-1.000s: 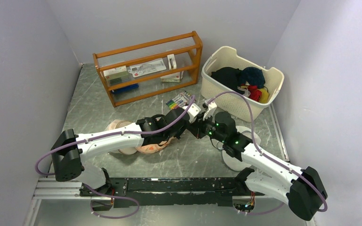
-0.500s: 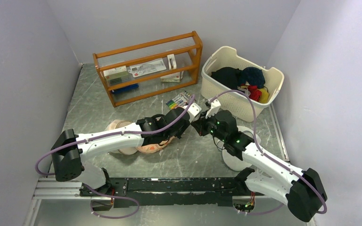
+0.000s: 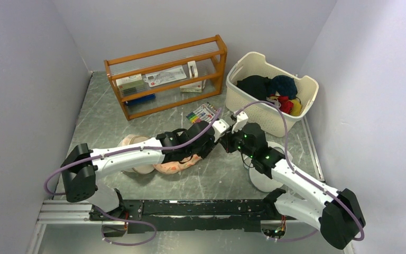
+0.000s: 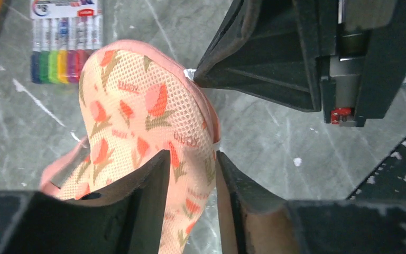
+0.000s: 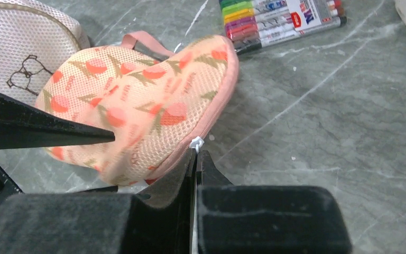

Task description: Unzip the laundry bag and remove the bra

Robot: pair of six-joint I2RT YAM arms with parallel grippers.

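Observation:
The laundry bag (image 3: 175, 166) is a peach pouch printed with orange-red flowers, lying under my left arm at the table's middle. My left gripper (image 3: 211, 145) is opening and letting go of a fold of its mesh fabric (image 4: 137, 116). My right gripper (image 3: 225, 144) faces the left one. It is shut on the small white zip pull (image 5: 196, 142) at the pouch's pink edge (image 5: 137, 106). The pull also shows in the left wrist view (image 4: 189, 72). The zip looks closed. The bra is not in view.
A beige domed pouch with a spectacles drawing (image 5: 26, 47) lies just left of the floral pouch (image 3: 135, 143). A pack of markers (image 3: 201, 112) lies behind. A wooden rack (image 3: 166, 76) stands at the back and a cream basket (image 3: 248, 100) of clothes at back right. White mesh discs (image 3: 267, 177) lie under my right arm.
Both grippers have shifted a little to the right, staying together at the pouch's end. More of the floral pouch now shows below my left arm.

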